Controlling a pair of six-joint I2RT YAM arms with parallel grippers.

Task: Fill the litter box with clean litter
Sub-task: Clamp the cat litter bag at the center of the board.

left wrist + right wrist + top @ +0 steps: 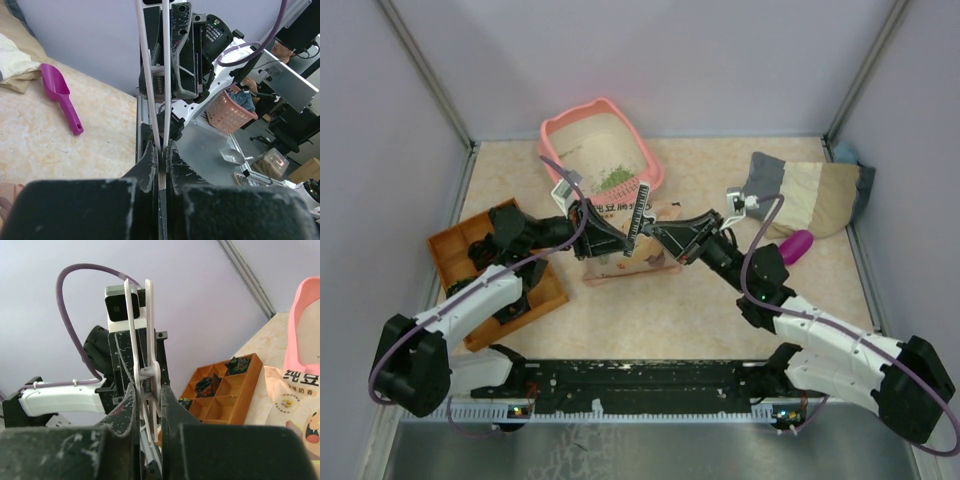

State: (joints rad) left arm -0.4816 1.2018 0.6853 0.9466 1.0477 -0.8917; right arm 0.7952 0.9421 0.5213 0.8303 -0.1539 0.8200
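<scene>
Litter box (572, 118): we saw it at the counter's (720, 300) far side, green clean litter (616, 178) inside.
Orange tray (455, 232): dark items (206, 384) in compartments.
Left end effector (163, 152): pinched together on white clip (149, 325).
Right end effector (148, 395): clamped on the same clip.

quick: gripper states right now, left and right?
Left gripper: closed, pinching the long white plastic spring clip.
Right gripper: closed on the same clip.
</scene>
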